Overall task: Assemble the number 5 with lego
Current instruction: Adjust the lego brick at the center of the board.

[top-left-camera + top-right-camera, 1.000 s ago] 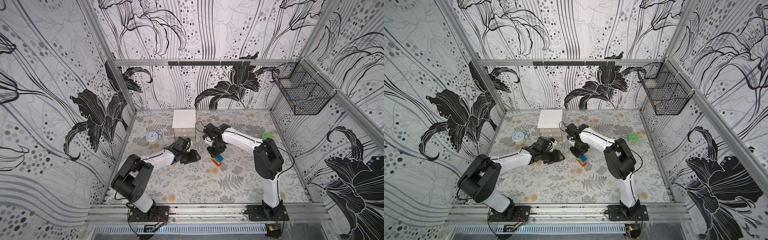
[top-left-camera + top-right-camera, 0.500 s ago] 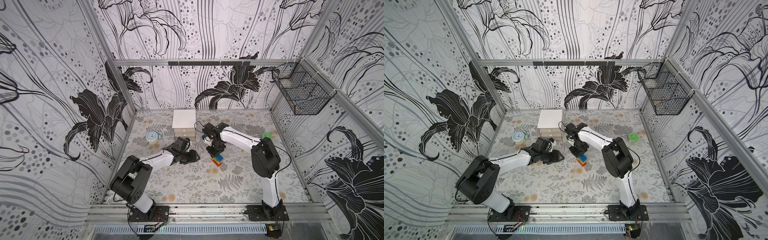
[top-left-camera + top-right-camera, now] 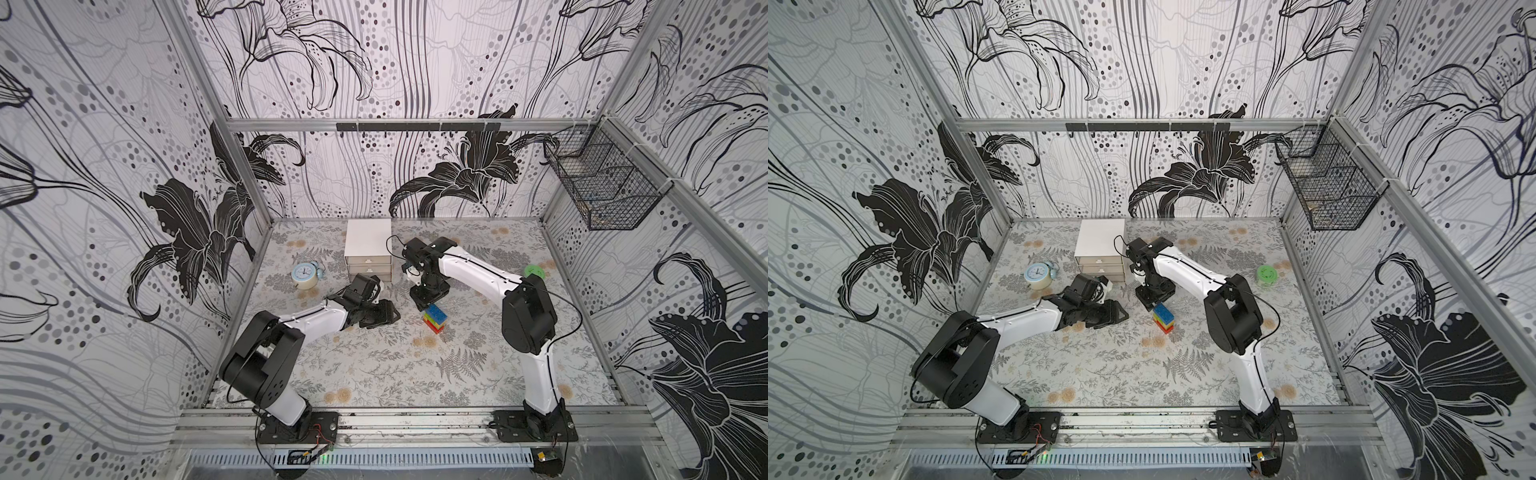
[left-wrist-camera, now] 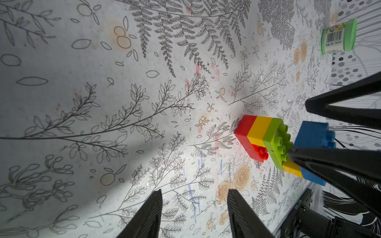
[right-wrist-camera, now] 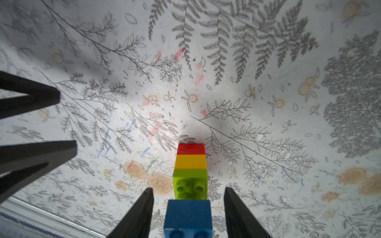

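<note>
Number 5 (image 3: 435,320) newly off right gripper (image 5: 188,190)

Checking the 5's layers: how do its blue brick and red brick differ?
The blue brick is the top layer; the red brick is the bottom one, resting on the table. The blue brick stands between the right gripper's open fingers, untouched; the red brick is clear of them. The blue brick's studs are all bare; a yellow brick covers part of the red brick's. Both look like long studded bricks of similar size.
</note>
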Robot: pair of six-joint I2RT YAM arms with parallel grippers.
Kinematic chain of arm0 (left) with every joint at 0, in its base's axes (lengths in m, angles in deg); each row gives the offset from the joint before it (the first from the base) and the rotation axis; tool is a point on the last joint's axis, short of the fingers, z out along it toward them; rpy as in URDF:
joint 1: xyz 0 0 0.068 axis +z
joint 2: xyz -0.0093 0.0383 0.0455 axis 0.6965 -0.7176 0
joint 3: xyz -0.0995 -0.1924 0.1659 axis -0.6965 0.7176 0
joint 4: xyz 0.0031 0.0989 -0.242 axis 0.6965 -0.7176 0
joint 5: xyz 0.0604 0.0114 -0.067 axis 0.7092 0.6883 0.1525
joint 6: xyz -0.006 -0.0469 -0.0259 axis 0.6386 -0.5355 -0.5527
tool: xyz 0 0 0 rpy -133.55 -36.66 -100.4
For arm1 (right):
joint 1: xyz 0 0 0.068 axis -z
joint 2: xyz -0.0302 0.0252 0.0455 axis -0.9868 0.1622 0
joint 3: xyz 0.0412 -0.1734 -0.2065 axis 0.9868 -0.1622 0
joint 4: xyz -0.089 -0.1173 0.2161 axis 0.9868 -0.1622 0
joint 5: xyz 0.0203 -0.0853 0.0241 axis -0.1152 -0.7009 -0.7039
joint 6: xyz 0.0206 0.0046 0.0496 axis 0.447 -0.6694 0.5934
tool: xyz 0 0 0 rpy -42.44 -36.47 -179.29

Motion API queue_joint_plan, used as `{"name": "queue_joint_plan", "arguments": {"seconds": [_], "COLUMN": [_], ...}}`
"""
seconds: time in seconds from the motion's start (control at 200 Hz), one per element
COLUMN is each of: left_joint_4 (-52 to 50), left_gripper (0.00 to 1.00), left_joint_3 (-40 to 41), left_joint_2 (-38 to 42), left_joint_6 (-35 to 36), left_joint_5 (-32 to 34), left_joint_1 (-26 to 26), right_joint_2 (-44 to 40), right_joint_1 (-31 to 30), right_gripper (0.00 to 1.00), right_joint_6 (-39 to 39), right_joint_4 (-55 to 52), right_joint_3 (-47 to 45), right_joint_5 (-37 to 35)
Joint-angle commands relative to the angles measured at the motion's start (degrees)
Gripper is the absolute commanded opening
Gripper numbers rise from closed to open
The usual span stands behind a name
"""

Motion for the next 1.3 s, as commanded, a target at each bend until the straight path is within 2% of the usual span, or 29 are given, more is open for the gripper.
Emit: {"name": "queue_joint_plan", "arguments": {"seconds": [0.0,0.09,0.345,0.611,0.956,1.292], "left_joint_4": [-0.17,-1.25,-4.91,-7.57,-8.28,-8.61], "left_gripper": [0.55,0.55,0.56,0.56,0.56,0.56], "left_joint_3": [-0.73,-1.24,-4.52,-8.46,-9.26,-9.5], "left_joint_2": [1.76,2.4,3.33,2.31,2.38,2.78], "left_joint_6": [0.67,0.74,1.44,2.0,1.94,1.89], "left_joint_5": [0.84,0.72,2.0,2.71,3.36,4.23], "left_joint_1": [0.22,0.13,-2.72,-5.17,-5.24,-5.24], "right_joint_2": [-3.35,-6.91,-18.39,-18.12,-15.81,-15.28], "right_joint_1": [-0.27,0.65,7.94,9.5,9.4,8.42], "right_gripper": [0.59,0.59,0.55,0.5,0.48,0.45], "right_joint_6": [0.62,2.17,8.09,11.53,13.19,13.24], "right_joint_4": [-2.09,0.1,11.48,20.19,27.19,27.25], "right_joint_3": [0.36,-2.26,-21.64,-34.1,-38.04,-39.79], "right_joint_5": [0.4,0.39,0.68,-1.68,-1.87,0.25]}}
